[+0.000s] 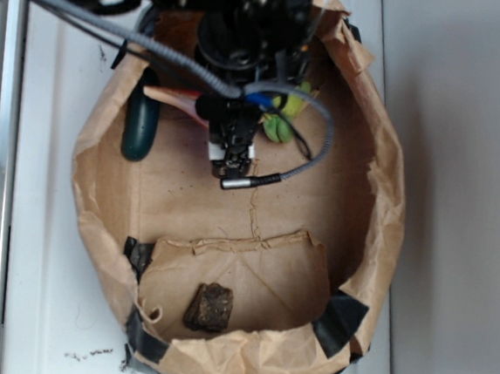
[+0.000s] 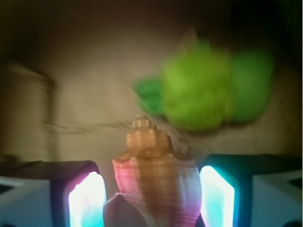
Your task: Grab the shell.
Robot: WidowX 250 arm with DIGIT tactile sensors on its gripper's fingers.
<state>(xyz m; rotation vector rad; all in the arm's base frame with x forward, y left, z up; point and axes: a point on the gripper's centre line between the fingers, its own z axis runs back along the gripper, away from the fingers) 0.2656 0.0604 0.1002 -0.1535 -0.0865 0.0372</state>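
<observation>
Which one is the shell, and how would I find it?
Look inside the brown paper bag, right between the gripper fingers. The shell is orange-tan, ribbed and spiral-tipped, unlike the fuzzy green toy behind it or the dark rough chunk.

Bright and washed out in the exterior view, whites near blown out; soft throughout, with the gripper (image 1: 232,155) a dark mass lacking detail. Dim and brown in the wrist view, heavily blurred. Glowing pads (image 2: 86,201) flaring pink to cyan, tinting the shell (image 2: 154,182) between them. Smeared green toy (image 2: 208,90) ahead, right.
</observation>
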